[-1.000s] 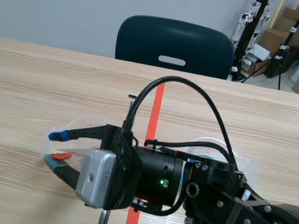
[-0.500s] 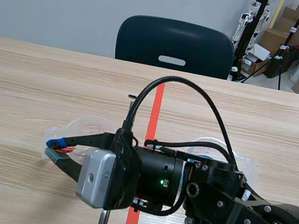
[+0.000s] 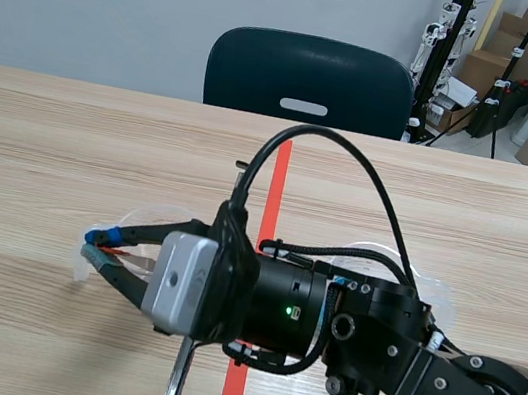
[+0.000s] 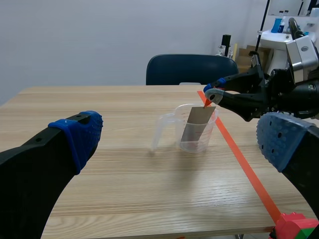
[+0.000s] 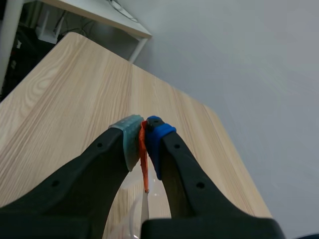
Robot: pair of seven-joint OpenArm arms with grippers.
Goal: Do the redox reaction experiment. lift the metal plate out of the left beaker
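the right gripper [image 5: 143,134] is clamped on the orange-red tab [image 5: 143,149] at the top of the metal plate [image 4: 197,127] — the plate hangs just below its fingertips, its lower part inside the left beaker [image 4: 185,145]. the left gripper [image 4: 182,139] has its fingers wide apart and holds nothing — the beaker stands ahead of it on the table [image 4: 124,189].

A pale wood-grain tabletop [image 3: 50,142], with an orange-red tape line [image 3: 279,175] running away down its middle. Two clear plastic beakers stand on it: the left beaker [image 4: 198,146], with a handle, sits just left of the line. A second beaker [image 3: 373,252] stands right of the line, largely hidden.
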